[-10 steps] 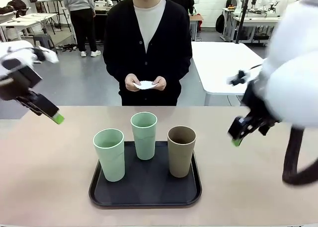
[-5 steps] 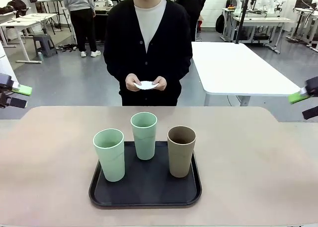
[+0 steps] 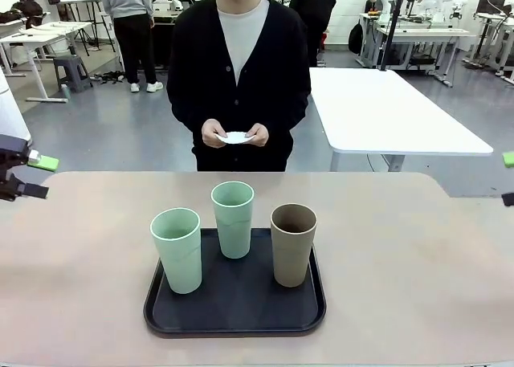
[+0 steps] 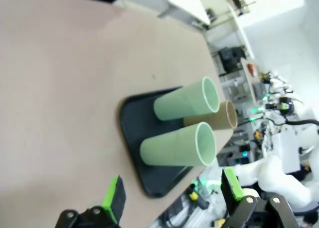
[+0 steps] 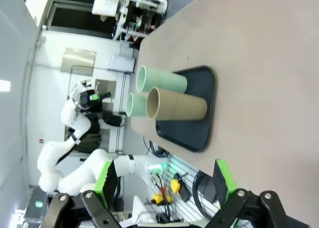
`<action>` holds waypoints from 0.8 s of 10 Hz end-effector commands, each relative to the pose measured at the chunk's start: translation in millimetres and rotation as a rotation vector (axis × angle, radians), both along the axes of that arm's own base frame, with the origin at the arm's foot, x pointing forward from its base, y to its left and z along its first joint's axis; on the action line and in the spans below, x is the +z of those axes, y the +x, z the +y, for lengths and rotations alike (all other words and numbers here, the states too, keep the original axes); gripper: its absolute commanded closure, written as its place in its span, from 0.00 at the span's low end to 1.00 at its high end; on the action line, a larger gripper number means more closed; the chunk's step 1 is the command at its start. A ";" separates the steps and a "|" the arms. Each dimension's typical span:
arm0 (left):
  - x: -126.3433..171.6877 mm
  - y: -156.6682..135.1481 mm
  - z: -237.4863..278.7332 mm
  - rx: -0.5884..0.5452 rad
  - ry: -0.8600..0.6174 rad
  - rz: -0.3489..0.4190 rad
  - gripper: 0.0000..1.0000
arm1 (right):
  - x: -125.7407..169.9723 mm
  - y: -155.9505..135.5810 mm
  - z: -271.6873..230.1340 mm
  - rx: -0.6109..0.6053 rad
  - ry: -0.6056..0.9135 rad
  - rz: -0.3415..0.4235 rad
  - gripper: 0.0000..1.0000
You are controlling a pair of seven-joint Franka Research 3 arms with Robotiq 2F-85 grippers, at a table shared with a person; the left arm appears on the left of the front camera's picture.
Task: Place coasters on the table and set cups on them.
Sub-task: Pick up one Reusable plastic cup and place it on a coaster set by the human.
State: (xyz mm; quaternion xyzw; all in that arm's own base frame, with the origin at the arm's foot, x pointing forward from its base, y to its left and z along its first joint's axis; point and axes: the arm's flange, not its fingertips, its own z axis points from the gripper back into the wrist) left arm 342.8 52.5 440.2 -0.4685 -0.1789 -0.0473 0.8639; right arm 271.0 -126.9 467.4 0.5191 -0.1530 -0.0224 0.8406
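Front view: cups wait on the tray, no coaster laid yet.
Centre frame, three tall matte tumblers stand upright on a black plastic tray [image 3: 233, 317] on the beige counter [image 3: 401, 263]: near mint green cup [image 3: 177, 250], far mint green cup [image 3: 233, 220], taupe brown cup [image 3: 293, 245]. Thin white scalloped coasters [image 3: 235, 137] sit in a person's hands [image 3: 213, 133] at upper centre. Left end effector [image 3: 38, 177] and right end effector [image 3: 508, 179], at opposite edges, are empty. Left wrist view: fingers spread wide, nothing between. Right wrist view: likewise. The cups look light, stiff and tippy; grip mid-wall.
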 end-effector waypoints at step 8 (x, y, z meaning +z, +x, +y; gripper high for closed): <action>-8.2 -79.6 -7.5 -0.202 0.021 0.026 0.00 | -34.0 -26.9 21.4 0.058 -0.077 0.050 0.00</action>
